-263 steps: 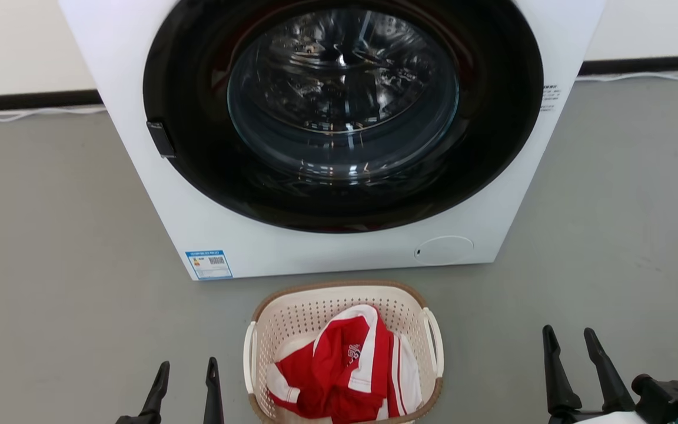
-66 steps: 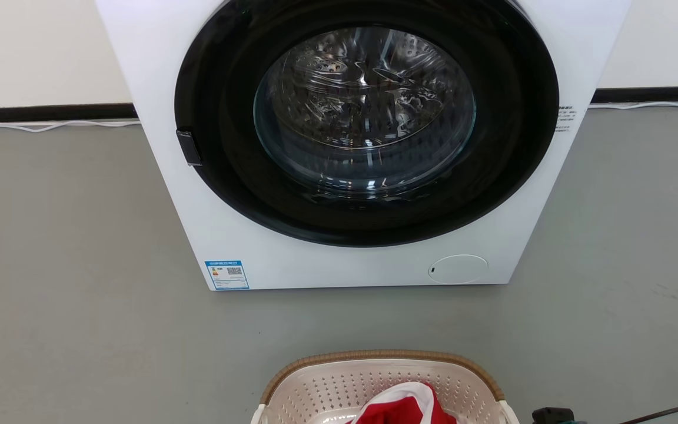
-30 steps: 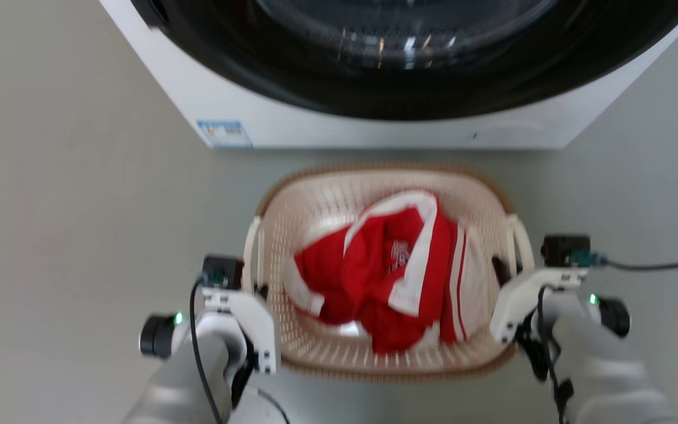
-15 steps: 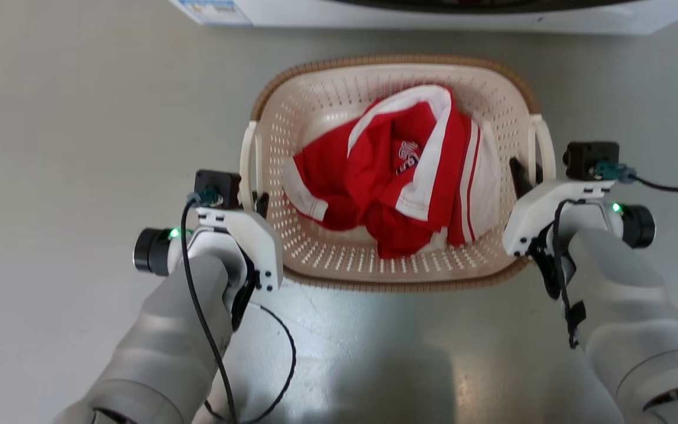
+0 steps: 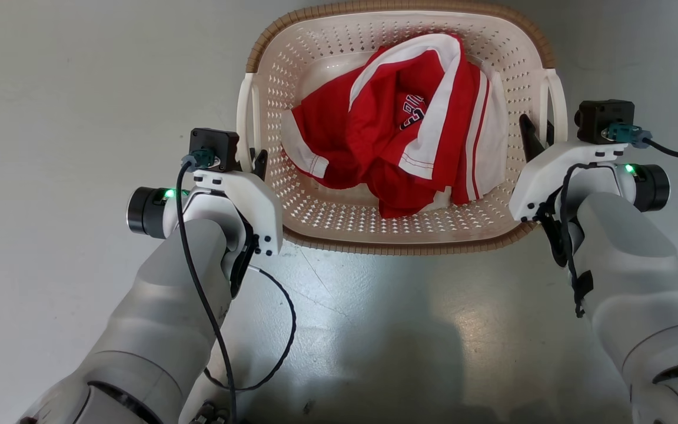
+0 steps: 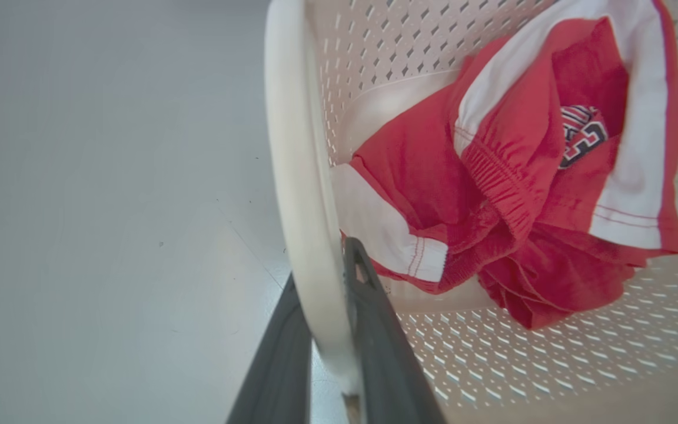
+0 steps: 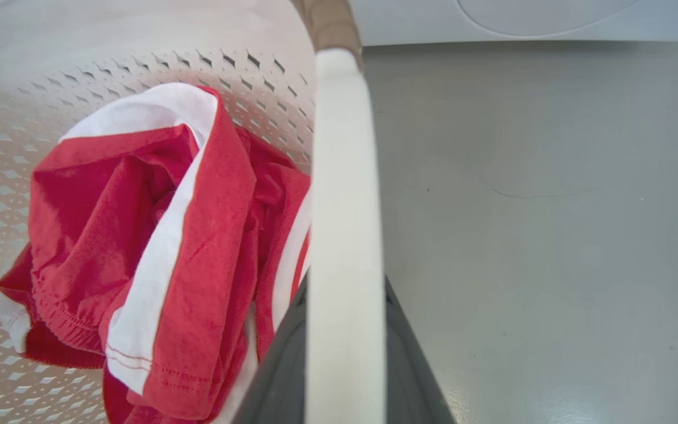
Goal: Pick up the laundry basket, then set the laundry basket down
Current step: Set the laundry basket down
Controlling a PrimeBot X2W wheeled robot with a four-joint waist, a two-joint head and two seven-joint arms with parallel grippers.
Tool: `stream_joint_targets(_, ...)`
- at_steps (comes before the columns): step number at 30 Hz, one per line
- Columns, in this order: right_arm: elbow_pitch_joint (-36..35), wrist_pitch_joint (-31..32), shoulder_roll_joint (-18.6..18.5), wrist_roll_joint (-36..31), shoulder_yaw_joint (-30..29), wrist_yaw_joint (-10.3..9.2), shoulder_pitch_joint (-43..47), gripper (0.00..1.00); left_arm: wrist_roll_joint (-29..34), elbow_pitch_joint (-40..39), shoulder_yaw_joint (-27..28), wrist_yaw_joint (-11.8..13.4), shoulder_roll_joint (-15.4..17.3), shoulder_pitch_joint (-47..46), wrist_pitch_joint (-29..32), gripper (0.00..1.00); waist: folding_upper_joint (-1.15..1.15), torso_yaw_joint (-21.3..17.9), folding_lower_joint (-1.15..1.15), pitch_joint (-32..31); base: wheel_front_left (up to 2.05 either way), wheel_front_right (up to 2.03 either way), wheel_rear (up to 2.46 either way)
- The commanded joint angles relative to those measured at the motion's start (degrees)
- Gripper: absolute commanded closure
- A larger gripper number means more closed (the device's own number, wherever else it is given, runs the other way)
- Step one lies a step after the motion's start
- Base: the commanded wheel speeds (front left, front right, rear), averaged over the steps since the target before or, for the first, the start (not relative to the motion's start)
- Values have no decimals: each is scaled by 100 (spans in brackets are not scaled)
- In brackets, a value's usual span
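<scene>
Now, one grey floor (image 5: 50,88) spreads under everything, and a sliver of one white washing machine (image 7: 492,17) edges the top of the right wrist view. Two pale forearms reach in, the left forearm (image 5: 162,306) and the right forearm (image 5: 633,277). Between them is the one laundry basket (image 5: 315,53), cream, perforated and brown-rimmed, right in front of the robot. Whether it rests on the floor or hangs just above it cannot be told. Inside lies one crumpled red-and-white garment (image 5: 374,135). The basket has two white handles, the left handle (image 5: 243,118) and the right handle (image 5: 558,100). The left gripper (image 6: 322,265) is clamped on the left handle, one dark finger on each side. The right gripper (image 7: 345,291) pinches the right handle likewise. Two green lights (image 5: 168,193) glow, one per wrist.
</scene>
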Motion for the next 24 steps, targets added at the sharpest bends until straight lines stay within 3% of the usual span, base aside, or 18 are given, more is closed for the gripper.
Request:
stream_joint_targets(1,-59,-92,106,-99,99,42,90,100,-14,-10,28,34,237,-80,-65,100,0,0,0,13,0,0,0)
stream_joint_targets(24,-59,-104,106,-113,149,42,62,99,-250,-88,-334,151,237,-155,-112,100,0,-53,0,74,0,0,0)
